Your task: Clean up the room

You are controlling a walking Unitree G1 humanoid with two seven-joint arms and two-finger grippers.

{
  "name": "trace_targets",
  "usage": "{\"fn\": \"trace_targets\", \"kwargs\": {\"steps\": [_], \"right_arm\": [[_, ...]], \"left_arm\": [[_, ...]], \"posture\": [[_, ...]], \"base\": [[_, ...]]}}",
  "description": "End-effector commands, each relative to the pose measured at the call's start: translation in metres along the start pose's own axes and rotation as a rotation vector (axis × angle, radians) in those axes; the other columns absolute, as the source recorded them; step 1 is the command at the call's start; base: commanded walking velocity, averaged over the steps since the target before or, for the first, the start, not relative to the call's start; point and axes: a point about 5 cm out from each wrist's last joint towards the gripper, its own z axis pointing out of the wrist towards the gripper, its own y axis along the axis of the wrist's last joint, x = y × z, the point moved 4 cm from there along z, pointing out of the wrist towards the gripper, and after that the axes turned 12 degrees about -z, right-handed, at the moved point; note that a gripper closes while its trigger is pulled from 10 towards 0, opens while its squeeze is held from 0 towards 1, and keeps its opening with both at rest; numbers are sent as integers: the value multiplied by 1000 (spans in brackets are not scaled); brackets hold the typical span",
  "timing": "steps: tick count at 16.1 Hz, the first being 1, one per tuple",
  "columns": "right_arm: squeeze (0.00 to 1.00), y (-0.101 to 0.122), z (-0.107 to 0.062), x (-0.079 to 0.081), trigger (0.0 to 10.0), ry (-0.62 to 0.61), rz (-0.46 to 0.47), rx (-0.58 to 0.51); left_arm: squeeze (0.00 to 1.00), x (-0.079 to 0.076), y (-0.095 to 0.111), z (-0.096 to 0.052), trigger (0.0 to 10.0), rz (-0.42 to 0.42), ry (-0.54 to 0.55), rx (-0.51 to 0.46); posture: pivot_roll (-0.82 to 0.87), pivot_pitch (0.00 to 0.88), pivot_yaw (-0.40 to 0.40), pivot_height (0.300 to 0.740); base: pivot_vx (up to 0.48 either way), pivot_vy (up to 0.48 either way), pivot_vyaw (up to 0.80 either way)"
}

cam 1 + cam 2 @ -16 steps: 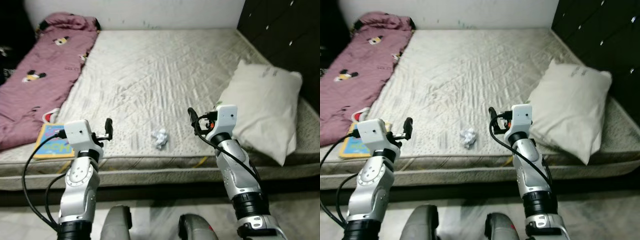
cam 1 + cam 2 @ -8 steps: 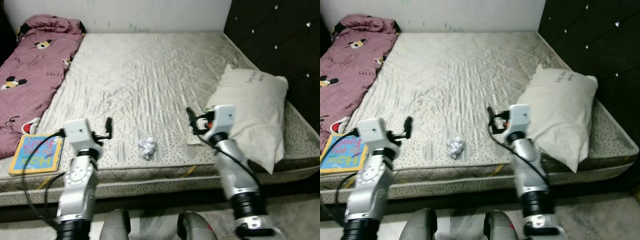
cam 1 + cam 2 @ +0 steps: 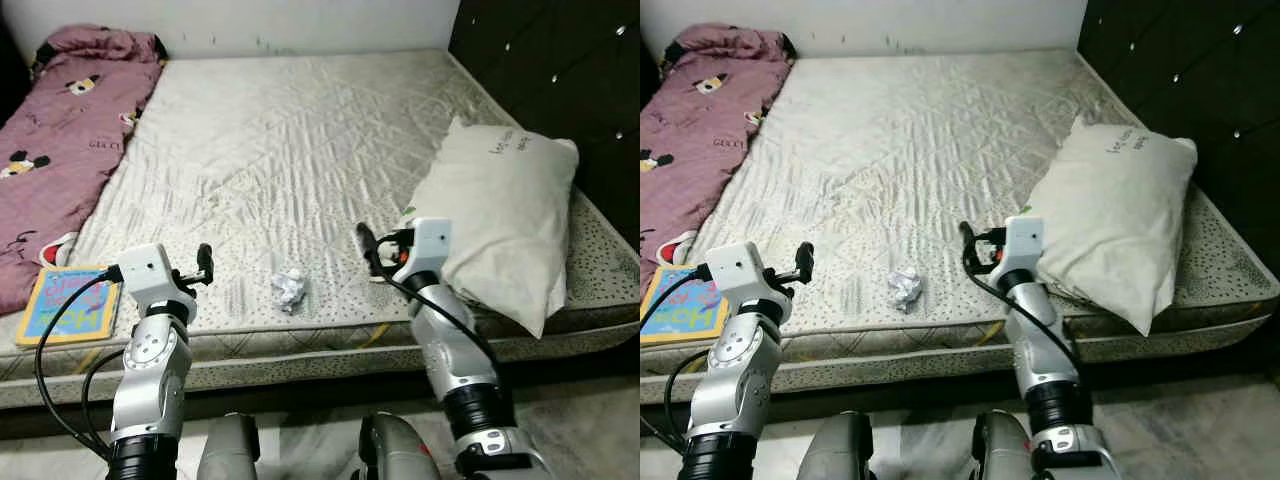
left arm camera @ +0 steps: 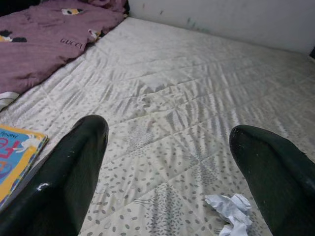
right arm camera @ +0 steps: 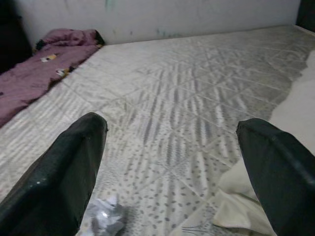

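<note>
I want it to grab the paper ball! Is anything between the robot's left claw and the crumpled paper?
No. In the left eye view, bare mattress lies between the open left gripper and the crumpled paper.

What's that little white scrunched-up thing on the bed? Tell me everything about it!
It is a crumpled paper ball, white with greyish creases, squashed into a lumpy, uneven wad. It looks like thin paper or tissue. It lies loose on the patterned mattress, close to the near edge, roughly midway between the left claw and the right claw. Nothing grips it; both claws are open and apart from it. Only the mattress touches it.
</note>
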Motion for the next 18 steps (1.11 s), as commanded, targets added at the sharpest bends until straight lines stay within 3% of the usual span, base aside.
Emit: {"fn": "trace_targets", "kwargs": {"steps": [1,5,7,12,18], "right_arm": [[0,3,2,5,10000,7,5,-8],[0,5,3,8,10000,8,15,-25],[0,7,5,9,10000,18,14,-29],[0,10,6,9,10000,27,14,-41],[0,12,8,10,10000,40,9,-43]], "left_arm": [[0,-2,5,2,10000,3,-13,-4],[0,-14,6,4,10000,15,-55,-11],[0,-23,9,6,10000,27,-74,-28],[0,-18,13,7,10000,26,-47,-57],[0,-18,16,8,10000,14,-27,-79]], "posture": [[-36,0,11,650],[-45,0,8,650],[-49,0,8,650],[-52,3,2,650],[-50,11,-7,581]], "base": [[0,480,0],[0,480,0],[0,0,0],[0,0,0],[0,0,0]]}}
